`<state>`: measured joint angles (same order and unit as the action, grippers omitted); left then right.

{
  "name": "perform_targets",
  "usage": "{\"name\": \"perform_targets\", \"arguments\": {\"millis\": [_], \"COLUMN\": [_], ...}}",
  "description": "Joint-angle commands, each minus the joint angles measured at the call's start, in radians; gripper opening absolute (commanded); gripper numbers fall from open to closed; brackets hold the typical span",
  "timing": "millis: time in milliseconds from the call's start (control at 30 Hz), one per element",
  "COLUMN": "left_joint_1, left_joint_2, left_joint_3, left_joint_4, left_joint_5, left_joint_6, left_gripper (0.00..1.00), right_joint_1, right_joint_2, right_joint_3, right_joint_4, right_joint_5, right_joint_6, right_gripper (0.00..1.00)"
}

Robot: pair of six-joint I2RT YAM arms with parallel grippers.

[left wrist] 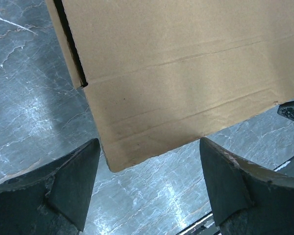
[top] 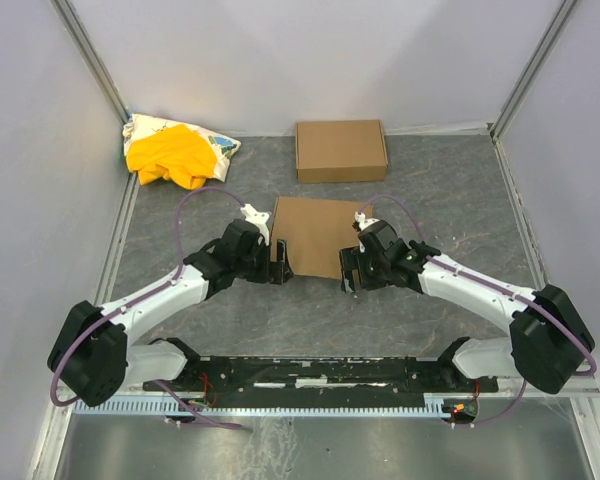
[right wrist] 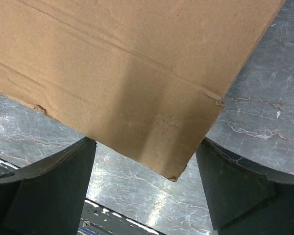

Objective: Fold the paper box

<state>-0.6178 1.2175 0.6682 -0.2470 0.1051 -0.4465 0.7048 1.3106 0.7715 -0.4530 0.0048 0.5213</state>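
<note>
Both arms' jaws gape apart beside the flat brown cardboard paper box (top: pixel 318 235), where uneven closing could skew it.

Left arm (top: pixel 165 293) and right arm (top: pixel 472 281) angled inward, left gripper (top: pixel 281 262) spread wide, right gripper (top: pixel 348 272) spread wide

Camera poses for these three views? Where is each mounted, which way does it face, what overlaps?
Top external: above, behind the bases, looking down on the table; both arms, left gripper, right gripper show.
Left wrist: on the left wrist, facing a paper box corner; own open fingers show.
Right wrist: same on the right, another corner; own fingers show.
Shared: all three see the box.
</note>
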Motion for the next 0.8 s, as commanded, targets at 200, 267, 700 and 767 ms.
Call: {"name": "perform_targets", "arguments": {"millis": [200, 267, 700, 767], "left_joint_1": [-0.004, -0.005, -0.004, -0.004], "left_joint_2": [-0.015, -0.011, 0.017, 0.015], "left_joint_3": [0.075, 0.079, 0.062, 0.062], "left_joint_4": [-0.052, -0.053, -0.017, -0.018], "left_joint_5": [-0.035, -0.039, 0.011, 0.01], "left_joint_6": [0.054, 0.059, 0.043, 0.045], "left_gripper": [0.88, 0.88, 0.87, 0.87], "right_joint_1": [-0.002, -0.002, -0.002, -0.002], "right_joint_2": [-0.016, -0.015, 0.004, 0.004], "right_joint_3": [-0.006, -0.003, -0.003, -0.003], "right_joint_4": [0.077, 0.077, 0.096, 0.096], "right_joint_5": [-0.013, -0.015, -0.038, -0.039], "right_joint_6": [0.0, 0.0, 0.008, 0.008], "right_gripper": [0.89, 0.89, 0.87, 0.87]}}
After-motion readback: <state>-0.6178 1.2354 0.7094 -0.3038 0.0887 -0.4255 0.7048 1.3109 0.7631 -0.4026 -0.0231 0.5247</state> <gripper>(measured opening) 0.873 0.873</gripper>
